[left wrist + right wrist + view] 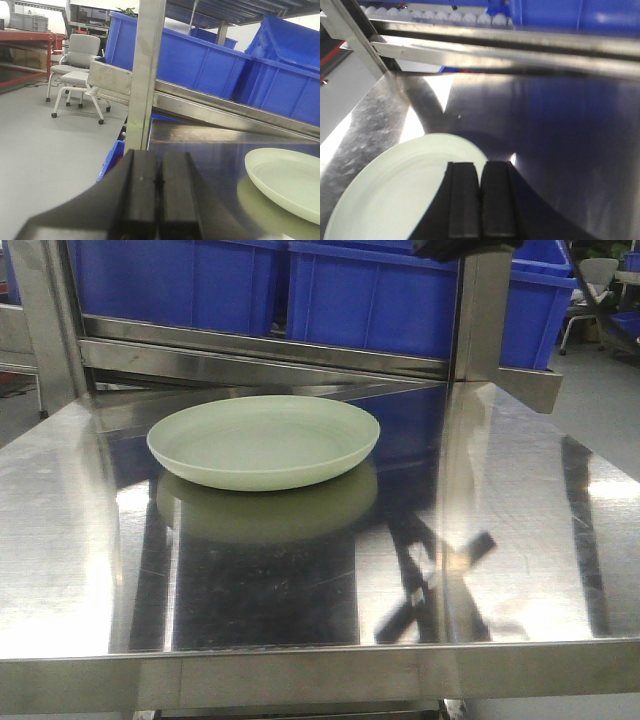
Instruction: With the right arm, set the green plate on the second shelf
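The pale green plate [265, 445] lies flat on the shiny steel shelf surface [520, 540], towards the back and a little left of centre. It also shows in the left wrist view [290, 182] and the right wrist view [395, 195]. My right gripper [480, 167] is shut and empty, with its fingertips high over the shelf, in front and to the right of the plate. My left gripper [160, 155] is shut and empty, off the shelf's left side, with the plate to its right. A black part of an arm [455, 248] shows at the top edge of the front view.
Blue plastic bins [380, 295] sit on the slanted steel rail [300, 350] just behind the plate. Steel upright posts stand at back left [45, 320] and back right [482, 315]. An office chair [75, 65] stands on the floor to the left.
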Motion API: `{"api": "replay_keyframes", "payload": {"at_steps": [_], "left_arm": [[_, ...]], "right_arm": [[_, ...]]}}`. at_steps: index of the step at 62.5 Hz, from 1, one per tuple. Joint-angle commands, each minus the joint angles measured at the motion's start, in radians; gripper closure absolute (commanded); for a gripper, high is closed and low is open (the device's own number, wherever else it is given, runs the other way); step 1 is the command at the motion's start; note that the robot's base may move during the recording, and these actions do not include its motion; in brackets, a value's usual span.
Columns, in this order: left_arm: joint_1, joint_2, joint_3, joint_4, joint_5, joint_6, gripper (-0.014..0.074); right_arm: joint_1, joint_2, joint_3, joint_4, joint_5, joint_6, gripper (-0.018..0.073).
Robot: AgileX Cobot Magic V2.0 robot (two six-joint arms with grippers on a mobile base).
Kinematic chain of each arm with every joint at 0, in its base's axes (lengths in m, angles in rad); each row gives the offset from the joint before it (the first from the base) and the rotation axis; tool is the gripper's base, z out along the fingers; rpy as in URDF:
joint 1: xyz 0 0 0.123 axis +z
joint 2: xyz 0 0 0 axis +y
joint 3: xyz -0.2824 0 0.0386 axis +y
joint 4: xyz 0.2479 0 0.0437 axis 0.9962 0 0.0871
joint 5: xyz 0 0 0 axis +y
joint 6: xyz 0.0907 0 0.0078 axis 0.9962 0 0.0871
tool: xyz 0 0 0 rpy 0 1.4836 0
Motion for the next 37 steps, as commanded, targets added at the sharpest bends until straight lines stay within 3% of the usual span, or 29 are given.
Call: {"api": "replay_keyframes", "payload": {"at_steps": [1, 22, 37], "left_arm": [[0.0, -0.018, 0.041, -0.006, -0.081, -0.003, 0.0466], [0.0, -0.018, 0.041, -0.006, -0.081, -0.003, 0.0466], [0.0, -0.018, 0.041, -0.006, -0.081, -0.003, 0.0466]], "right_arm": [[0.002, -0.044, -0.06, 0.008, 0.092, -0.073, 0.0506], [0.035, -0.042, -0.075, 0.004, 0.31, -0.074, 0.0506], [0.036, -0.035, -0.075, 0.005, 0.242, -0.072, 0.0506]]}}
